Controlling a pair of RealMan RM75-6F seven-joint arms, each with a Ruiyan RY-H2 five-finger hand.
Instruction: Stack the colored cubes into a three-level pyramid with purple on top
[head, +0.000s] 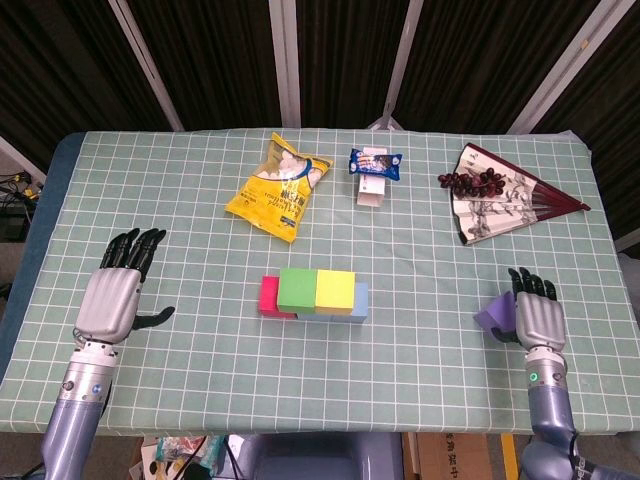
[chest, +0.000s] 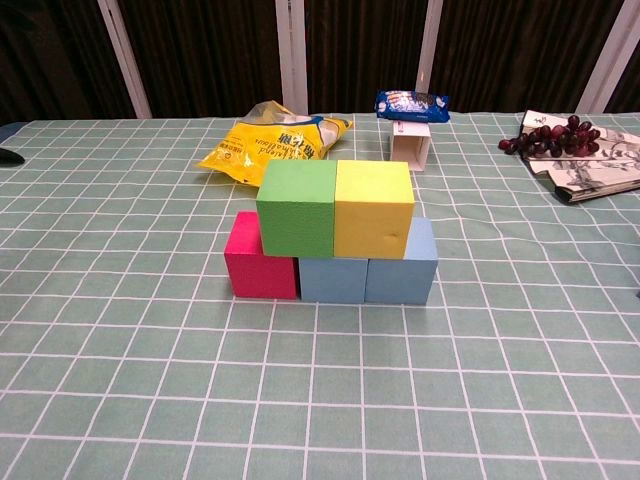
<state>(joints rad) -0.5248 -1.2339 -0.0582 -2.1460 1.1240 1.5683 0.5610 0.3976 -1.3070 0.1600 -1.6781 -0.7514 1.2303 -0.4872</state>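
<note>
Head view: right hand (head: 538, 318) at purple cube (head: 494, 314), table's four o'clock; grip unclear.
Left hand (head: 115, 295): spread, empty.
Stack (head: 314, 293): centre.
Advice: ensure grip, lift clear, centre over green-yellow seam.

We've got plenty of open cloth on both sides of the block stack (head: 315, 295) and in front of it, so a hand can come in from either flank. Nothing sits on top of the green block (chest: 297, 208) or yellow block (chest: 373, 209). Behind the stack, the chip bag (head: 278, 186), the cookie pack (head: 374, 164) and the fan (head: 500, 195) line the far edge.
</note>
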